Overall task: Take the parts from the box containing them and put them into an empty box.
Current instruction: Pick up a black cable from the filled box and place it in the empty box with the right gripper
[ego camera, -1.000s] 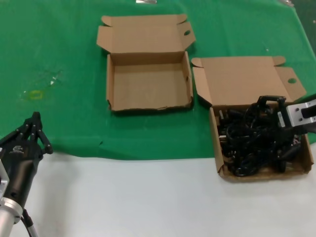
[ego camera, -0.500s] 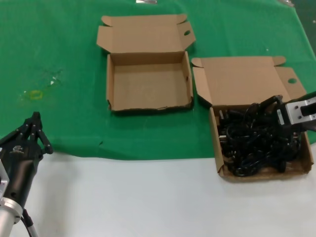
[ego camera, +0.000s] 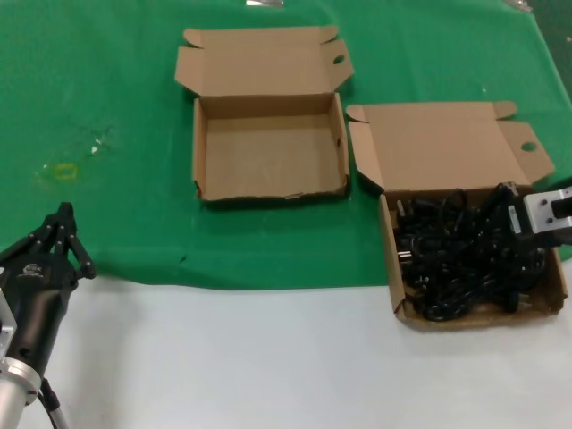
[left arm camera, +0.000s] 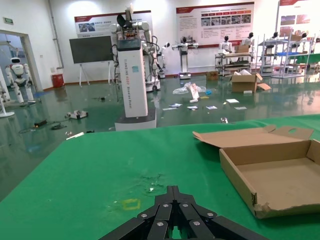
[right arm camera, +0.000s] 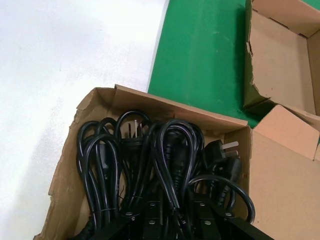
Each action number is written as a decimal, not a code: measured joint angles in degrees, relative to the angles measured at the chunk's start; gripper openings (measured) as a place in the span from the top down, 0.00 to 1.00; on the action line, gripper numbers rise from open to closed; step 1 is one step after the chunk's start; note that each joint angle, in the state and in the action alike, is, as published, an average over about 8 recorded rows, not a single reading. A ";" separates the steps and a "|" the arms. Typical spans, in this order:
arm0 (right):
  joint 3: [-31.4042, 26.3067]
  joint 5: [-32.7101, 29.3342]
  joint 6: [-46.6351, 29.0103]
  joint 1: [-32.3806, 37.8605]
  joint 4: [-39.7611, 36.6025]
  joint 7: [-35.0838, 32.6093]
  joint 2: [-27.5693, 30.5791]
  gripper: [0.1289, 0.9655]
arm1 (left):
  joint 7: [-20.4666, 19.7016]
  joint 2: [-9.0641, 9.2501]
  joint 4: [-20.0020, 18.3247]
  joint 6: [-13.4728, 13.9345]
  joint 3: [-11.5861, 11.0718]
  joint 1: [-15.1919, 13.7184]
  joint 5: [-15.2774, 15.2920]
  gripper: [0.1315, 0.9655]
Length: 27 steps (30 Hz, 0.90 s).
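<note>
right gripper down in the cord pile
fingers buried among the parts in the source box, grip state unclear; tangled loops may drag neighbours out. left gripper idle, closed

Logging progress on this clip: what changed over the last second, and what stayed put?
The right pincer sank lower into the power cords in the full box. Whether it has clamped a cord is not visible. The left pincer, the empty box and the full box stayed where they were.
</note>
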 joint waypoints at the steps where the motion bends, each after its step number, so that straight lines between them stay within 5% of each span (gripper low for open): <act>1: 0.10 -0.02 -0.03 -0.14 0.37 0.27 0.16 0.81 | 0.00 0.00 0.00 0.00 0.00 0.00 0.00 0.99; 16: 1.46 -0.39 -4.75 2.67 7.27 7.01 2.71 0.89 | 0.00 0.00 0.00 0.00 0.00 0.00 0.00 0.99; 27: 1.41 -0.33 -7.99 9.37 4.91 10.84 -0.67 0.89 | 0.00 0.00 0.00 0.00 0.00 0.00 0.00 0.99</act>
